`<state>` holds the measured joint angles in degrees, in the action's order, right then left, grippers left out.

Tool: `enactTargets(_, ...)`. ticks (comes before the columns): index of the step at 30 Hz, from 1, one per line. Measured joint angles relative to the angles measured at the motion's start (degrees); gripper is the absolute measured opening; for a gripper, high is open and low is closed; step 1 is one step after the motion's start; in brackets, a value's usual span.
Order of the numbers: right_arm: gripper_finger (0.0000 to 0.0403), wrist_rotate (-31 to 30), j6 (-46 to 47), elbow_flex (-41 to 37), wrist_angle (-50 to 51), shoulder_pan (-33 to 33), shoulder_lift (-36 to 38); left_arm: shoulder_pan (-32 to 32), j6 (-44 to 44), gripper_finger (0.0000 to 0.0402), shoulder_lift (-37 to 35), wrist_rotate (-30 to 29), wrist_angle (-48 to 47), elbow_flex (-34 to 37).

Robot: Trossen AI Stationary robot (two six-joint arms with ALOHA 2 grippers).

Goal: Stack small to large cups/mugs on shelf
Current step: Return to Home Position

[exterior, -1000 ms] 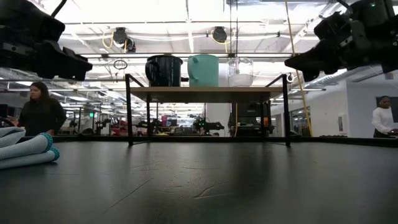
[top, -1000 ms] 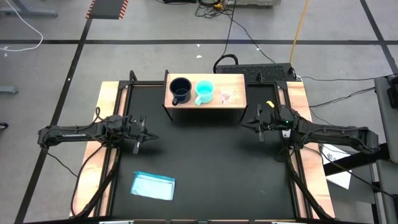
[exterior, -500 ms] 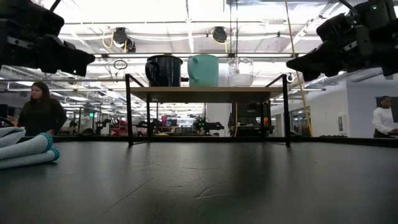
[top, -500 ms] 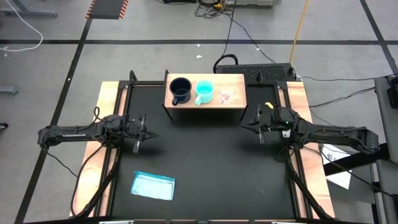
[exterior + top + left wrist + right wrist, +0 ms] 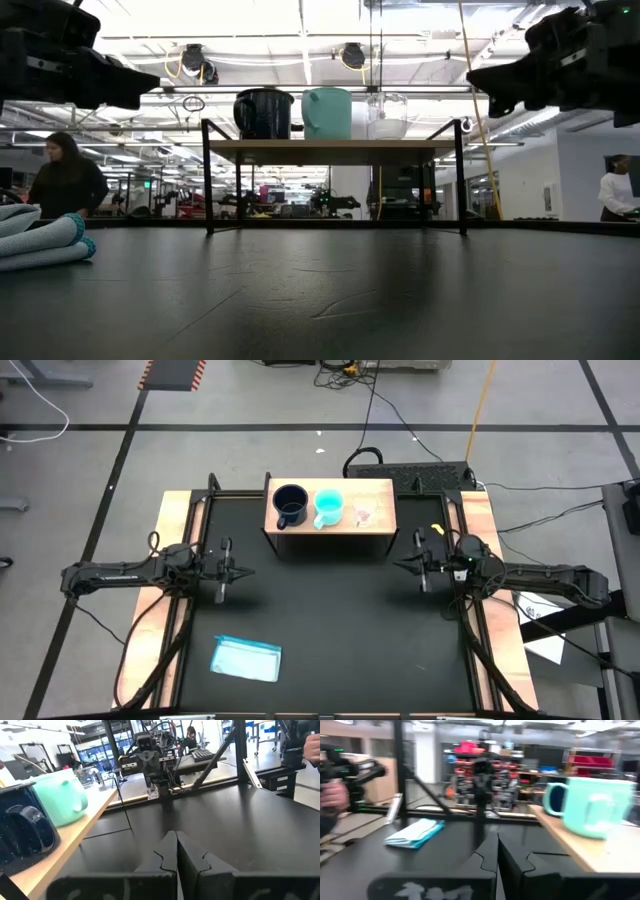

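- The left end effector [image 5: 242,571] hovers above the tabletop [image 5: 330,620] in the left middle of the high view. Its fingers are pressed together and hold nothing.
- The right end effector [image 5: 398,566] hovers in the right middle, also closed and empty, just beside the lower right corner of the shelf [image 5: 381,489].
- Risk, as I judge it: if the right arm swings toward the shelf while it goes home, it can knock the dark side frame. The shake could tip the light clear cup [image 5: 363,512].
- The left arm has less to hit. The blue packet [image 5: 247,658] lies well apart, at the lower left.
- The dark mug [image 5: 290,503], the turquoise mug [image 5: 329,506] and the clear cup stand on the shelf at the upper centre, side by side and not nested.
- All three are upright with the mouths up. Both handles point toward the bottom of the frame.
- The row and the long axis of the shelf run left to right, from the largest to the smallest.
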<state>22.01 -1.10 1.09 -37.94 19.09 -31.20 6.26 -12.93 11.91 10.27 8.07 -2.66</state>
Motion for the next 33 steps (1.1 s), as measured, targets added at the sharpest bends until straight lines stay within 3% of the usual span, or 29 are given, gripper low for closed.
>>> enactTargets(5,0.0,5.14,-0.28,-0.09,-1.11,-0.01,0.56,-0.35,-0.7,0.0001,0.0,0.54,0.24,0.0)
enactTargets(9,0.0,5.28,0.27,-0.09,0.6,0.0,0.98,-2.36,0.53,0.0,-0.01,0.77,0.31,0.0)
enactTargets(19,0.0,5.28,-1.95,-0.18,4.37,-0.01,1.0,-7.49,-1.85,0.0,-0.01,-5.48,-2.79,0.0)
enactTargets(33,0.0,5.3,-1.77,-0.22,6.15,-0.02,0.98,-9.46,-1.98,0.0,-0.01,-8.95,-3.56,0.02)
